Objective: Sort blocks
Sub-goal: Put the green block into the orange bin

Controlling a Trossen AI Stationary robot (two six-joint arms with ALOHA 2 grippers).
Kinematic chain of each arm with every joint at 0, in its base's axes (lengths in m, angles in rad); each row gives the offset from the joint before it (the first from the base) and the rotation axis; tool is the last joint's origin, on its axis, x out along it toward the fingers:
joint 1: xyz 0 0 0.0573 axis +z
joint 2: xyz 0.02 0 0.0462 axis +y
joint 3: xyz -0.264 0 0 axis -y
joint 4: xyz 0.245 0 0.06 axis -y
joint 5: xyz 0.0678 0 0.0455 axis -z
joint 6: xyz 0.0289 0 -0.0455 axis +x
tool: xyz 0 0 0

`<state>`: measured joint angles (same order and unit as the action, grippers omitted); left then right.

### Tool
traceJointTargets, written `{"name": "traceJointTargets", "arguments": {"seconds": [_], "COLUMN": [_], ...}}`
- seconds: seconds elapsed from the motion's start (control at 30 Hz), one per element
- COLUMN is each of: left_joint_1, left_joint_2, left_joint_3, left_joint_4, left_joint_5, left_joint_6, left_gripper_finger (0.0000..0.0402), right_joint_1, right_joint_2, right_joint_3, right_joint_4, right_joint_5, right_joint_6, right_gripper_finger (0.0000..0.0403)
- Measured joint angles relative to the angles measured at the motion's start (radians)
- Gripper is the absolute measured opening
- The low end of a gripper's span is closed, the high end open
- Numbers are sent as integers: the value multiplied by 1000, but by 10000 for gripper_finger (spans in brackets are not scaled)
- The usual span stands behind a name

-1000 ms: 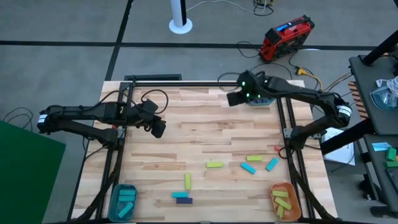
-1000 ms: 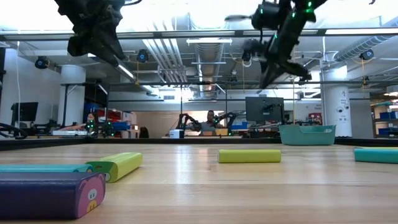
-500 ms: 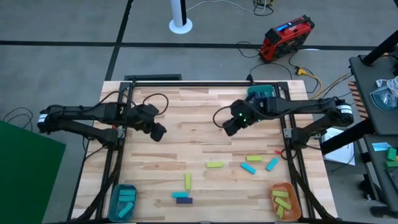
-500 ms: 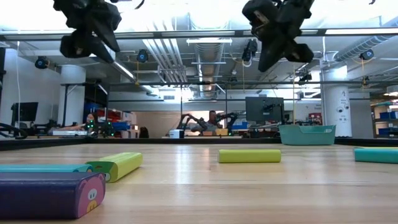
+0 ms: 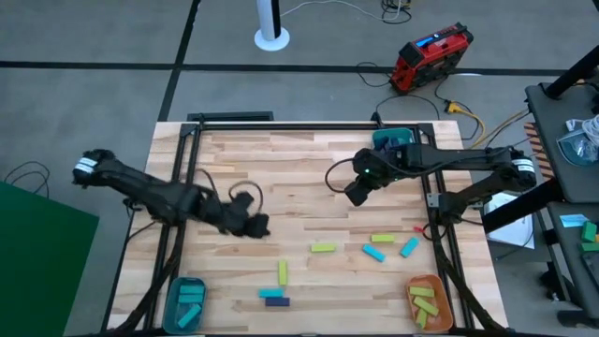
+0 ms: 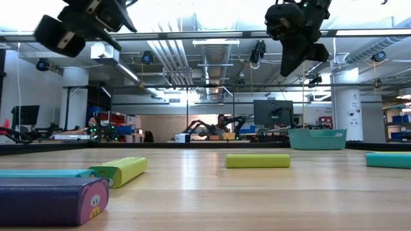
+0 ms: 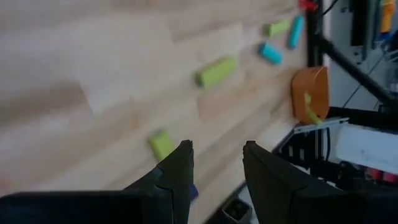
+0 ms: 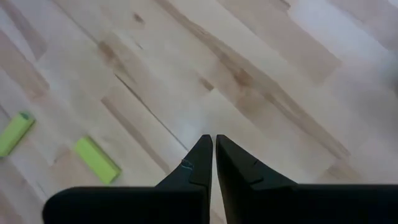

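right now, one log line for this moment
left end effector: open, empty, above table | right end effector: shut, empty | loose blocks unsorted

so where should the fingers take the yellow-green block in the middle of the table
Grip the yellow-green block at mid-length, fingers across its narrow width, coming straight down. It lies flat and alone on the table, long sides clear, so a top pinch looks simplest.

Dark arms, looped black cables
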<state>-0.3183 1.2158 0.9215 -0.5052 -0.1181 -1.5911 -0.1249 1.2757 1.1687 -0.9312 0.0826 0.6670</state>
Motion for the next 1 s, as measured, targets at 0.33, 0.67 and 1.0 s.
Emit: {"name": "traceJointTargets", "arguments": {"seconds": [0.33, 0.67, 1.0], "left_joint_1": [-146, -150, -150], "left_joint_2": [237, 496, 672], "left_joint_3": [173, 476, 548], "left_joint_4": [-133, -459, -455], "left_joint_5": [0, 6, 15], "left_joint_6": [-216, -276, -315], "left_gripper_finger": [118, 118, 161], "right_joint_1": [-5, -5, -5], "right_joint_2": [-65, -70, -74], "right_joint_3": [0, 0, 0], "right_joint_4": [0, 1, -8], "right_joint_5": [1, 8, 8], "right_joint_6": [-103, -134, -154], "right_gripper_finger": [12, 12, 12]}}
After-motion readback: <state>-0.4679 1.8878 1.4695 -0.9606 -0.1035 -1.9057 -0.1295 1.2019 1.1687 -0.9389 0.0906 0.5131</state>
